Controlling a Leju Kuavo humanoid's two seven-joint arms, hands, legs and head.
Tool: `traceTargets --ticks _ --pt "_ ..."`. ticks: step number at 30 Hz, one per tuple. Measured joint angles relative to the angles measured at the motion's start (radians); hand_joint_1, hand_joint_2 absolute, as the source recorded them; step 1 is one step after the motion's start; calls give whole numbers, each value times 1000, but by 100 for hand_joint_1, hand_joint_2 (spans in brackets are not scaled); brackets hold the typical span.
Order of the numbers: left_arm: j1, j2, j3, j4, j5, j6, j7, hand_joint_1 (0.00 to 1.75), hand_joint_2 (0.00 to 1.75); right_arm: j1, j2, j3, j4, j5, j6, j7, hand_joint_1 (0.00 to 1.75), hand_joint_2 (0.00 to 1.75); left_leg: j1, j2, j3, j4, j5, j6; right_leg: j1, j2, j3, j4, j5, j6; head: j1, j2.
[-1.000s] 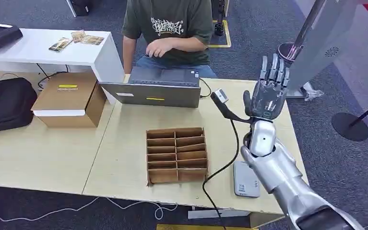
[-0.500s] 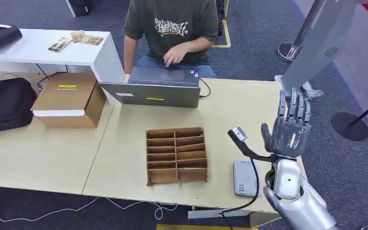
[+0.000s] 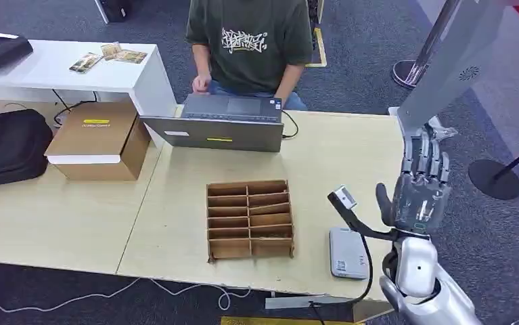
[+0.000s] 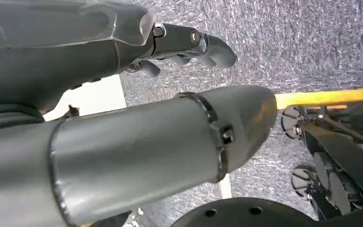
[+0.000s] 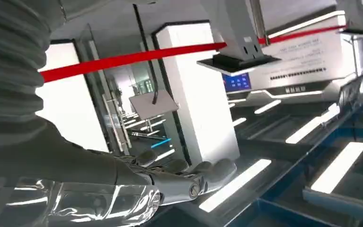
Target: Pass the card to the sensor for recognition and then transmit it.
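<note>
The flat grey sensor [image 3: 346, 252], a rounded rectangular pad, lies near the front edge of the pale wooden table [image 3: 337, 152], just right of the slotted cardboard card rack [image 3: 249, 219]. No card can be made out in the rack or in a hand. The right hand [image 3: 421, 191] stands upright beside the sensor, dark fingers straight and apart, holding nothing. The left hand [image 4: 189, 45] hangs over speckled carpet, fingers slightly curled; whether it holds anything cannot be told.
</note>
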Motion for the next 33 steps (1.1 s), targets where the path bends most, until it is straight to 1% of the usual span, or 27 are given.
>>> traceTargets --ticks 3,6,13,14,17,20,23,30,33 --pt "1 -5 2 1 14 -3 -2 0 0 51 0 -9 -72 0 50 0 0 175 0 0 0 0 -1 0 0 0 0 0 -1 0 0 0" --pt "2 -11 2 2 19 -6 -2 0 0 89 0 -13 -123 0 74 0 0 175 0 0 0 0 -1 0 0 0 0 0 -1 0 0 0" --pt "1 -13 2 2 20 -9 -2 0 0 155 4 -14 -197 0 117 0 0 175 0 1 0 0 -1 0 0 0 0 0 -1 0 0 0" --pt "1 -13 2 2 21 -8 -2 0 0 159 4 -14 -203 0 131 0 0 175 0 1 1 0 -1 0 0 0 0 0 -1 0 0 0" --pt "1 -14 2 2 33 -7 -2 0 0 174 13 -6 -226 0 215 0 0 175 0 1 1 0 -1 0 0 0 0 0 -1 0 0 0" --pt "1 -15 2 2 42 -7 -2 0 0 184 27 25 -244 0 310 0 0 175 0 1 1 0 -1 0 0 1 0 0 -1 0 0 0" --pt "1 -18 2 2 55 -7 -2 0 0 195 49 72 -254 0 397 0 0 175 0 1 1 0 -1 0 0 1 0 0 -1 -1 0 0" --pt "1 -24 2 10 76 -10 -2 0 0 216 108 190 -243 0 491 -2 0 175 0 1 1 -1 -1 0 0 1 0 0 -2 -1 0 0" --pt "1 -29 2 17 90 -13 -2 0 0 225 139 225 -231 0 511 -56 0 175 0 1 1 -1 -1 0 0 1 0 0 -2 -2 0 0"
